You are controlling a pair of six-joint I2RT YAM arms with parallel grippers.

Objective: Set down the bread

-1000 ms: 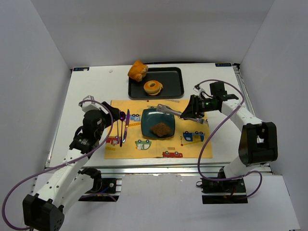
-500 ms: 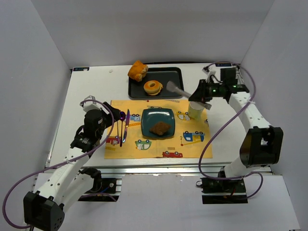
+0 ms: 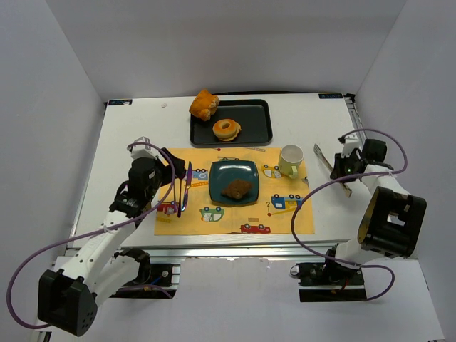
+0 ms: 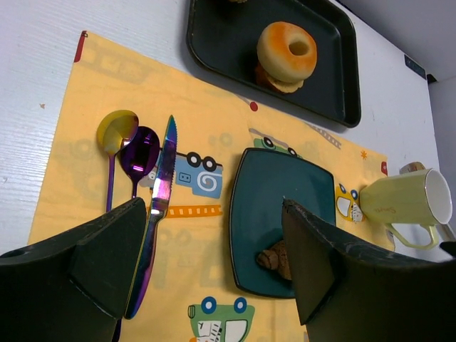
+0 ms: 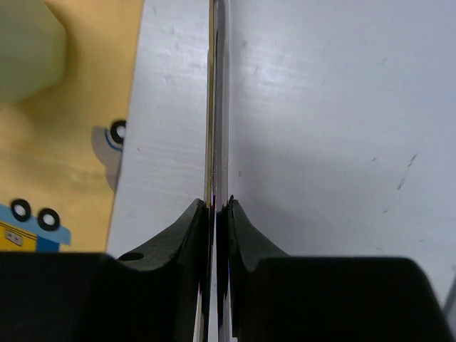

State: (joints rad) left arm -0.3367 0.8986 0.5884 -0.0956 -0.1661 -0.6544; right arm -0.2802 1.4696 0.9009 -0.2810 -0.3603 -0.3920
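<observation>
- The bread (image 3: 237, 189) lay on the teal plate (image 3: 217, 173), in the half of the plate closest to the arms, so I judged it was already placed.
- Its longer side ran about side to side across the plate, and it lay flat.
- My left pincer (image 3: 178, 171) hung just off the plate's left edge, over the yellow mat (image 3: 235, 217) and above the knife (image 4: 160, 192).
- In the left wrist view that pincer (image 4: 214, 206) was wide apart with nothing in it, and the bread (image 4: 278, 258) showed ahead and a bit to the right, between the two black fingers (image 4: 107, 249).
- My right pincer (image 3: 342, 164) was well off to the plate's right, past the mug (image 3: 291, 160), low over the bare table (image 3: 142, 128).
- From that pincer the bread lay far to the left, with the mug in between.
- So the left pincer was the nearer one to the bread.
- The right pincer (image 5: 216, 206) was squeezed tight on thin metal tongs (image 5: 214, 107), which I saw edge-on, pointing away over the white table.
- I could not tell if the tongs' tips touched the table.
- I thought the next job was only to put the tongs down, not to move the bread.
</observation>
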